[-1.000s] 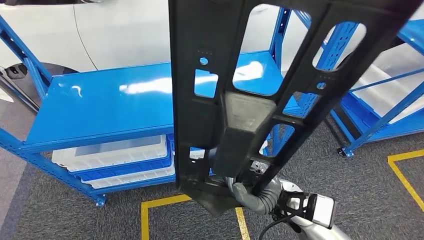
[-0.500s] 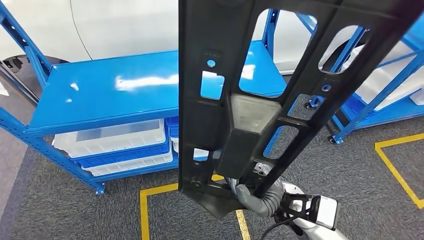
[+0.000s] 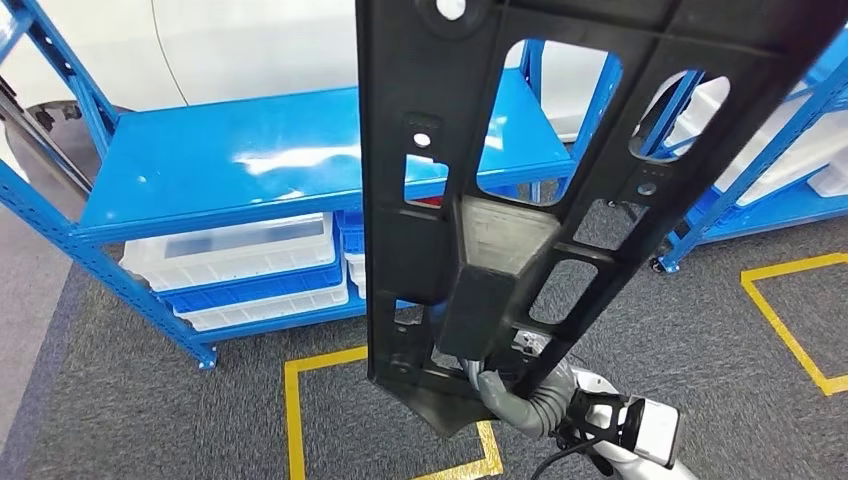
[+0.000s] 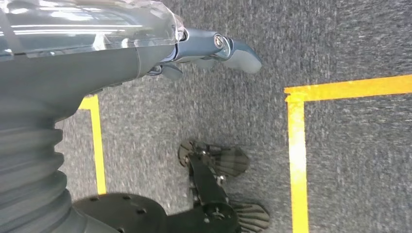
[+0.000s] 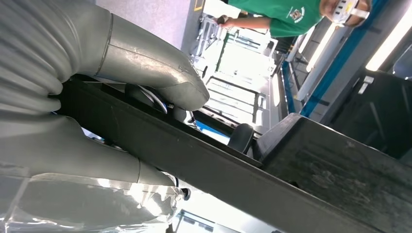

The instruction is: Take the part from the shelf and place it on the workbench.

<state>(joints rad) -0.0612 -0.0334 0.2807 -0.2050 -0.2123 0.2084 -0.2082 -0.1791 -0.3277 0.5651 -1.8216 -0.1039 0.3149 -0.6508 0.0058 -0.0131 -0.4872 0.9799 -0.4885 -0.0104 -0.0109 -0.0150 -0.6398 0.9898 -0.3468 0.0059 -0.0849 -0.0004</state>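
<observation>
long black plastic frame part with cut-outs (image 3: 500,150) | right hand (image 3: 520,395) grips its lower end | stiff, likely top-heavy (hold low, firmly) | left hand (image 4: 214,48) empty, fingers apart

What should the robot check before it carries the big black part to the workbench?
1. Right hand grips the part at its lower end: ok.
2. Part off the shelf: ok.
3. Left hand free, hanging over the carpet: ok.
4. Forward view clear: not ok, the part blocks much of the head view.
5. Workbench located: cannot tell.
6. Person well away: cannot tell.
</observation>
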